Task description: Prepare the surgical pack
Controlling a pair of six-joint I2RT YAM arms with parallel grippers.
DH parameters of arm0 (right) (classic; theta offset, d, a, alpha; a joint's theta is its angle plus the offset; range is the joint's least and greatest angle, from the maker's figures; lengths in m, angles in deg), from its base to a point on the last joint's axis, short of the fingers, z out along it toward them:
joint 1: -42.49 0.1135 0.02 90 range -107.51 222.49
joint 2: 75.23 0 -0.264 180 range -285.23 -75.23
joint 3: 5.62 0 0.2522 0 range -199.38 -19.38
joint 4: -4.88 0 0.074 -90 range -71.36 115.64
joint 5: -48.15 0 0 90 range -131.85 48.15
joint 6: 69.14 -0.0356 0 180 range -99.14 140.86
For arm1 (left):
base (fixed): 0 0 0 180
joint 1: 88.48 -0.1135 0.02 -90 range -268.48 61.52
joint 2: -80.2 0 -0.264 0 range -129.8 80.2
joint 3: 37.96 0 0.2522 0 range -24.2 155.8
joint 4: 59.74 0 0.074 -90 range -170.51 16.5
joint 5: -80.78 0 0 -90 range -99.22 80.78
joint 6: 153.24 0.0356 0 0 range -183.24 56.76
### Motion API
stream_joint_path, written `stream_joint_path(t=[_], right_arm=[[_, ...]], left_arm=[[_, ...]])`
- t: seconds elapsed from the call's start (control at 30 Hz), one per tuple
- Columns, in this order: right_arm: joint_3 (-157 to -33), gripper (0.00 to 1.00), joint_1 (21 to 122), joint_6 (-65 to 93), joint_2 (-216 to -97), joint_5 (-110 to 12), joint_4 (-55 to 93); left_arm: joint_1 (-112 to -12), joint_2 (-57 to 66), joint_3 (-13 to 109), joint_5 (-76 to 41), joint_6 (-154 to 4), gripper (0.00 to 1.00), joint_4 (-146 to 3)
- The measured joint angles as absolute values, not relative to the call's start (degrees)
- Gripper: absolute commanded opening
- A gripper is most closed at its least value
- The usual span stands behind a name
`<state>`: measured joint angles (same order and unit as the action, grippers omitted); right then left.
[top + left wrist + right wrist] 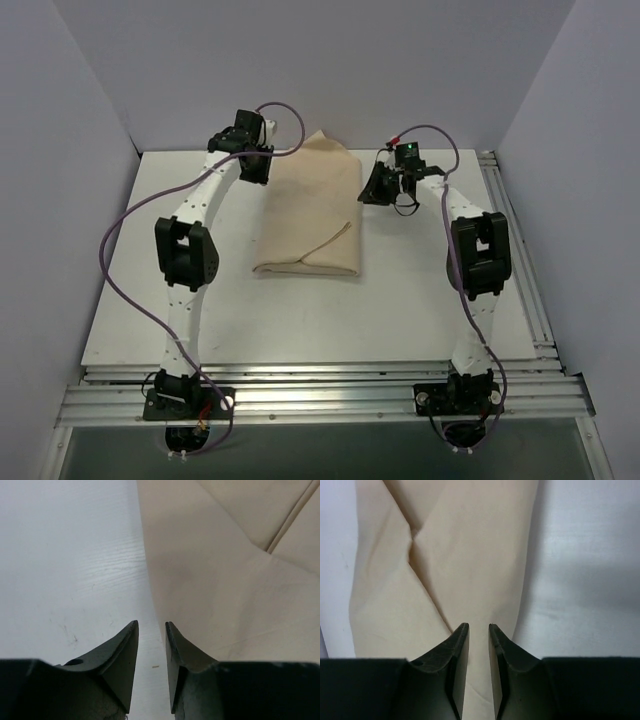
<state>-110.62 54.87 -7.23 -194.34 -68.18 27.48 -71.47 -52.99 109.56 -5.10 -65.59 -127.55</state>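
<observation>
We see folded tan surgical pack (pixel 310 205) closed, contents hidden, just right of left gripper (pixel 151 630), its edge beneath right gripper (pixel 478 629); both jaws slightly parted, gripping nothing

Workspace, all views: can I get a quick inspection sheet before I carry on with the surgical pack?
Surface: white wood-grain tabletop, faint scuffs.
Job's things: folded tan cloth bundle, wrapped shut, lying flat towards the far side; contents hidden.
Clutter: nothing seen.
Grippers: left claw over the bundle's left edge, right claw over its right part; both slightly open, empty.
Cables: purple cables, looping wide, one per side.
Surroundings: plain pale walls on three sides; aluminium rails along the near edge.
</observation>
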Motion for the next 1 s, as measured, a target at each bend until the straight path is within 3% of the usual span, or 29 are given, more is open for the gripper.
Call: stream_joint_path(t=[0.03,0.13,0.33,0.57,0.83,1.0], right_arm=[[-113.4,0.17,54.5,-6.8,-195.6,-68.5,27.7],[-120.7,0.14,53.9,-6.1,-199.7,-70.5,25.5],[-122.7,0.08,53.0,-9.4,-206.7,-76.0,15.1],[-122.7,0.04,52.4,-15.6,-216.7,-81.7,7.1],[-122.7,0.05,51.8,-16.2,-216.7,-81.8,6.4],[-124.0,0.13,51.8,-16.0,-216.7,-81.9,7.8]], left_arm=[[-71.7,-53.8,110.8,-6.1,-65.5,0.31,-127.4],[-72.0,-55.7,113.7,-10.6,-64.9,0.26,-126.8],[-72.7,-63.7,121.9,-20.2,-64.3,0.26,-125.1],[-75.9,-72.7,122.9,-26.5,-64.2,0.29,-124.5],[-76.8,-75.2,124.7,-28.7,-64.2,0.29,-125.0],[-76.9,-74.4,123.3,-29.5,-64.3,0.36,-124.2]])
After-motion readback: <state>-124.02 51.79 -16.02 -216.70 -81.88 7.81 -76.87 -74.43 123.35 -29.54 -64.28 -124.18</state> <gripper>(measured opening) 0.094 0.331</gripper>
